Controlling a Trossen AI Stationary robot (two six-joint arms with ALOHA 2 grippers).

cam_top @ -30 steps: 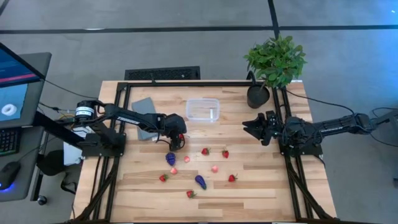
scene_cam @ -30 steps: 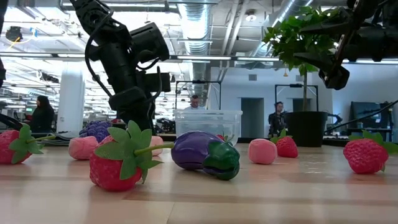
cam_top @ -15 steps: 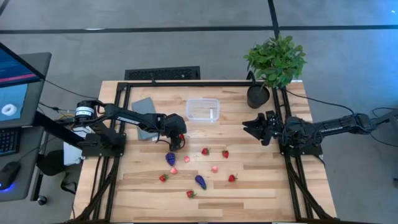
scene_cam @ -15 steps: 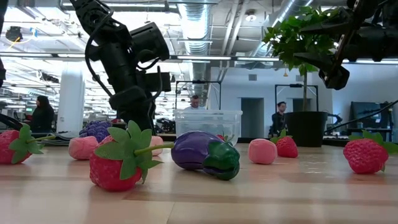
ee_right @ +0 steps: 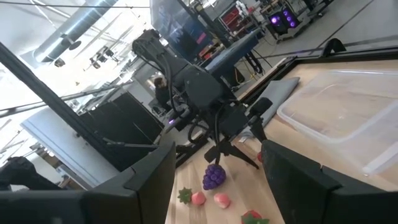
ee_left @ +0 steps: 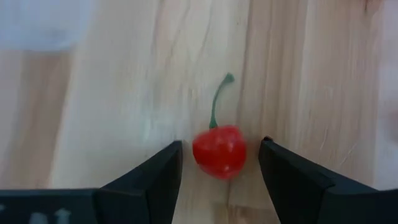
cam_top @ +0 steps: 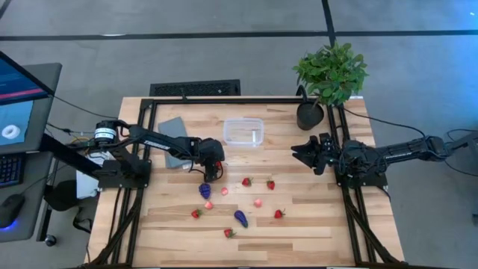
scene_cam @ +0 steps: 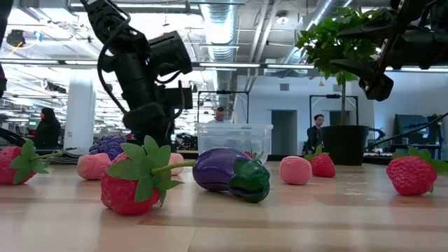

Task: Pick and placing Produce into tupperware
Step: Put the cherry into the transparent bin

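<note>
While the left gripper hung low over the table, its jaws stood apart on either side of a small red cherry, with a sliver of wood showing between each finger and the fruit, so nothing was gripped yet. The cherry was round, glossy and smooth, with a thin curved green stem pointing away from the gripper, and it lay on pale, grained wooden planks just short of the tupperware, a clear thin-walled tub with rounded corners that looked empty from above, though that was hard to judge through the plastic.

From here the likeliest failure would be the slick little sphere squirting out as the fingers close, since it could roll. Fingertips pressed too low could also scrape the wood.

More produce lay scattered nearer the front edge: a knobbly purple grape bunch, a shiny purple eggplant with a green cap, dimpled red strawberries with leafy tops, and matte pink pieces. A flat grey cloth lay beside the tub. The right gripper waited partly open, well clear, near the potted plant.
</note>
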